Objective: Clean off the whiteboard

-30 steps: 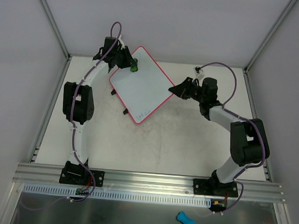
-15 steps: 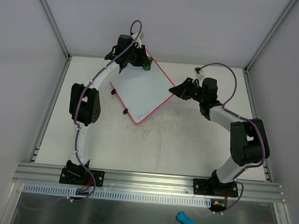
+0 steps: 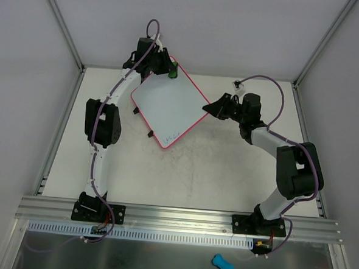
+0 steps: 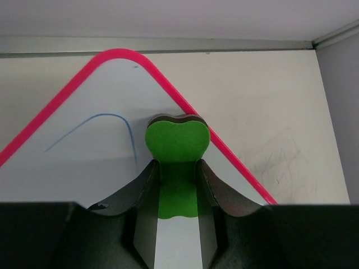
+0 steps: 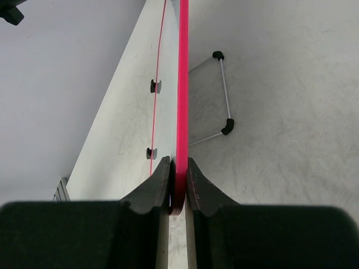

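On the pale worktop (image 3: 226,174), turned like a diamond: flat square whiteboard (image 3: 169,106), thin red-pink rim, rounded corners. At its far corner, clamped tight in the left pincer (image 4: 177,168), a small green bone-shaped eraser (image 4: 177,140), just beside a curved blue pen line (image 4: 106,119). At the right corner, right pincer (image 5: 178,171) pinching the rim. Near the closest corner, faint blue scribble (image 3: 171,134).

Bright, even light; soft shadows.

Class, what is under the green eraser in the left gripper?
The whiteboard, near its pink rim, beside a blue pen line. Any ink directly beneath the eraser is hidden.
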Controlling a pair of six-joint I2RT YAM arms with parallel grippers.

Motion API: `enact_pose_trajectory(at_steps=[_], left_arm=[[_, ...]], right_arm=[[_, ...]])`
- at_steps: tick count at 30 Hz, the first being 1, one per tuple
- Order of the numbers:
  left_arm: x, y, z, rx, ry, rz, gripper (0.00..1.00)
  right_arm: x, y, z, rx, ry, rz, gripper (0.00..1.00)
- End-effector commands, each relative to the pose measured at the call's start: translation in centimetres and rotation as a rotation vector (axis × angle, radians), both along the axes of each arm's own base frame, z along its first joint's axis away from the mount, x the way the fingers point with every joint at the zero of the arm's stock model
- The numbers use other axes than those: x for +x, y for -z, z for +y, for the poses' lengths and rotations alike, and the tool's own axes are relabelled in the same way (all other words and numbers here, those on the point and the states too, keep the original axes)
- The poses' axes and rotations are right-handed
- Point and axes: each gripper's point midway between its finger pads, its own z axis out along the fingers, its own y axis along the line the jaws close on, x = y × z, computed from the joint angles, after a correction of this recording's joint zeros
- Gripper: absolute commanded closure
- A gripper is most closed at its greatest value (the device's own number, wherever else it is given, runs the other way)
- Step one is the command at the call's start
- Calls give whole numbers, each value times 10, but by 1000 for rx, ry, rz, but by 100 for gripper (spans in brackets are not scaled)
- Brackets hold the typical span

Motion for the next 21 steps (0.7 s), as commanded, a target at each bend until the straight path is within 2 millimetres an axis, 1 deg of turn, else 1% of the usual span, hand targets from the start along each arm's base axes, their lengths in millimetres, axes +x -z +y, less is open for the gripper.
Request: enact_pose_trajectory(at_steps=[1,3,4,6,7,8,9,10,11,12,13,14,16,18,21], left_arm=[[18,24,25,-18,-122,63,100],[19,31,34,-15,-144,82,100],[17,41,38,-9,-158,107,100],[16,51,48,-4,-187,131,100],[14,63,59,-11,-212,169,100],[12,68,63,-15,-220,188,100],[9,71,68,-18,-230,201,100],[3,85,78,-12,-255,242,100],[0,90,84,-7,-275,258,100],[-3,88,89,-2,-290,259,100],[-10,100,97,17,-315,285,100],[-13,103,104,26,-334,295,100],[-19,103,114,40,-366,300,100],[-20,99,119,37,-378,296,100],[-15,89,110,14,-331,273,100]], right_arm=[[-12,-12,19,-28,-116,-106,100],[-12,-12,19,-28,-115,-106,100],[-12,-12,19,-28,-115,-106,100],[-11,-13,18,-27,-114,-106,100],[-12,-12,19,-27,-117,-104,100],[-12,-13,18,-27,-114,-106,100],[-12,-13,18,-28,-114,-107,100],[-12,-13,19,-27,-116,-107,100],[-11,-12,18,-28,-113,-106,100],[-12,-13,19,-27,-116,-107,100],[-12,-13,18,-26,-114,-105,100],[-12,-13,18,-25,-115,-105,100],[-12,-12,19,-27,-117,-104,100],[-12,-13,18,-25,-115,-105,100],[-12,-12,19,-26,-115,-103,100]])
